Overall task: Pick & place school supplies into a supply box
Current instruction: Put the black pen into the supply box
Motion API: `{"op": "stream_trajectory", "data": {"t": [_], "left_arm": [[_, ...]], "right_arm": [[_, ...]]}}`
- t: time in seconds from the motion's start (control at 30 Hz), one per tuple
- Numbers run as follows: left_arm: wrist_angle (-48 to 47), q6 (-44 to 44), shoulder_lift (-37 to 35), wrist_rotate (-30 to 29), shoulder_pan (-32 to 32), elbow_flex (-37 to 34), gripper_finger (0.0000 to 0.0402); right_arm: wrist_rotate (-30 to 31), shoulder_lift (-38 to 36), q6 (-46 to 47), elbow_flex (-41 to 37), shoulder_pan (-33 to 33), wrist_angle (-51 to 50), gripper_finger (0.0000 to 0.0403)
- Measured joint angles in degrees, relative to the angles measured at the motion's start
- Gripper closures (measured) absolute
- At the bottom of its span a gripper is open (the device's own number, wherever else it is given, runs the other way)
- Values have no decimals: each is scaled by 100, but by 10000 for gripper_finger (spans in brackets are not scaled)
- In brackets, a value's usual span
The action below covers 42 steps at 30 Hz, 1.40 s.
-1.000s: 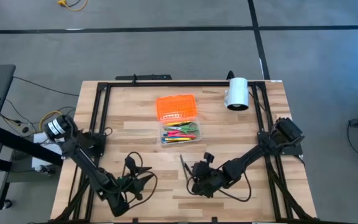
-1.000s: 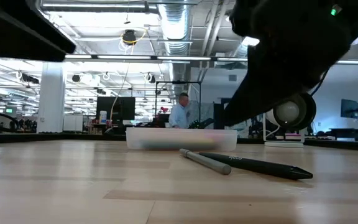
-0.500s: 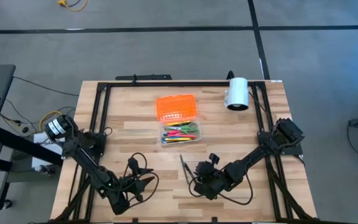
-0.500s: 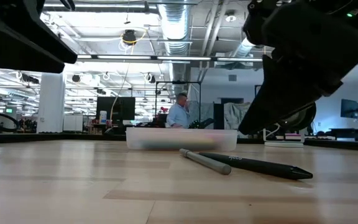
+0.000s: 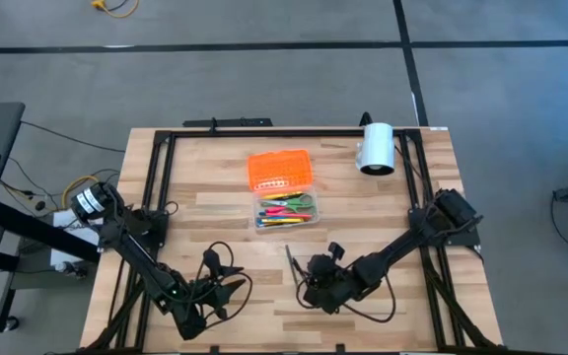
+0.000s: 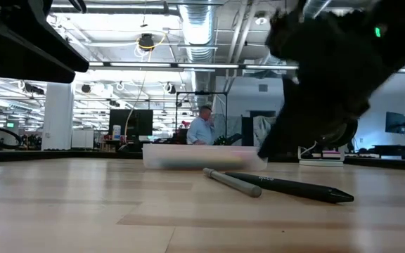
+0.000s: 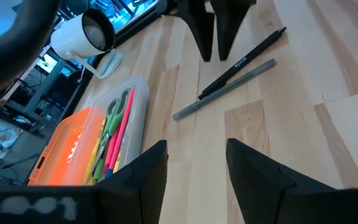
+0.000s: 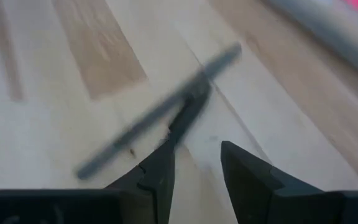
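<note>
1. The right end effector [image 5: 304, 286] hovers with fingers apart just beside 2 pens, a black pen [image 7: 244, 61] and a grey pen [image 7: 224, 89], lying on the table [image 5: 215, 212].
2. The left end effector [image 5: 227, 284] waits near the table's front edge, fingers apart.
3. The supply box [image 5: 286, 211] sits mid-table holding coloured supplies, its orange lid [image 5: 281, 169] just behind.

My right gripper [image 5: 307, 286] hovers near the table's [image 5: 402, 212] front edge, just beside a dark pen [image 5: 292, 265]. My left gripper [image 5: 227, 286] waits toward the front-left corner. Mid-table, the clear box [image 5: 285, 211] holds coloured pens, its orange lid [image 5: 281, 170] touching behind it.
</note>
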Motion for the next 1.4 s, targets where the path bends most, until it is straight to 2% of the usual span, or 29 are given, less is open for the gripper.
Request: {"op": "stream_trajectory", "data": {"t": [0.23,0.63,1.07,1.4], "left_arm": [[-6,0,0,1,0,0,245],[-24,0,0,7,0,0,244],[-28,-2,0,15,0,2,244],[-28,-2,0,32,-2,2,244]], "right_arm": [[-155,412,0,36,-46,235,281],[-50,299,41,153,-52,392,281],[-421,442,46,236,-139,703,281],[-658,587,36,250,-267,563,281]]}}
